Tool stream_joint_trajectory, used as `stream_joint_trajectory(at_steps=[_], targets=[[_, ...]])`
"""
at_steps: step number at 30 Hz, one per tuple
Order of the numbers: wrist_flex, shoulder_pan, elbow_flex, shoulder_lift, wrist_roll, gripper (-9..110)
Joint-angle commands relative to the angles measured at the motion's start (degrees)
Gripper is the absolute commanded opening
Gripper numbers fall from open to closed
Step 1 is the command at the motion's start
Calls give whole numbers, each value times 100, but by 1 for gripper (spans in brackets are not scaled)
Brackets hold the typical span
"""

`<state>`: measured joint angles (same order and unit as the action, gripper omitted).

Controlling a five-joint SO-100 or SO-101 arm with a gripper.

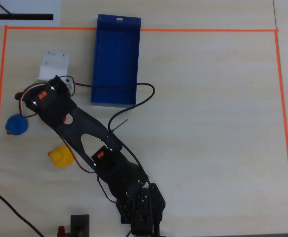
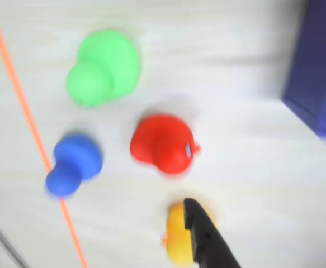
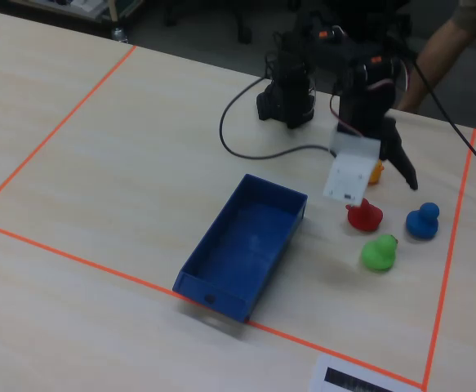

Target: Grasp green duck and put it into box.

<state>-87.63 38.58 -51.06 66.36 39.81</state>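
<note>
The green duck (image 2: 103, 68) stands on the table at the upper left of the wrist view, and at the near right of the fixed view (image 3: 378, 253). In the overhead view the arm hides it. The dark blue box (image 3: 242, 245) lies empty to the left of the ducks in the fixed view and at the top of the overhead view (image 1: 115, 59). My gripper (image 3: 378, 191) hangs open and empty above the group of ducks, black fingers spread apart. Only one black finger (image 2: 204, 234) shows in the blurred wrist view.
A red duck (image 2: 163, 144), a blue duck (image 2: 73, 163) and a yellow duck (image 2: 176, 237) stand close to the green one. Orange tape (image 1: 144, 30) frames the work area. A black cable (image 1: 134, 106) loops beside the box. A person's arm (image 3: 454, 33) is at the far edge.
</note>
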Motion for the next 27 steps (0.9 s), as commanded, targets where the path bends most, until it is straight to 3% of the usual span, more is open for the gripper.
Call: stream_joint_trajectory(at_steps=[1,9,27], targets=[[483,-193,527,-448,70,49],[686,-237,1547,-1459,-132,49],[1371,-132,1477,-1969,-668,47]])
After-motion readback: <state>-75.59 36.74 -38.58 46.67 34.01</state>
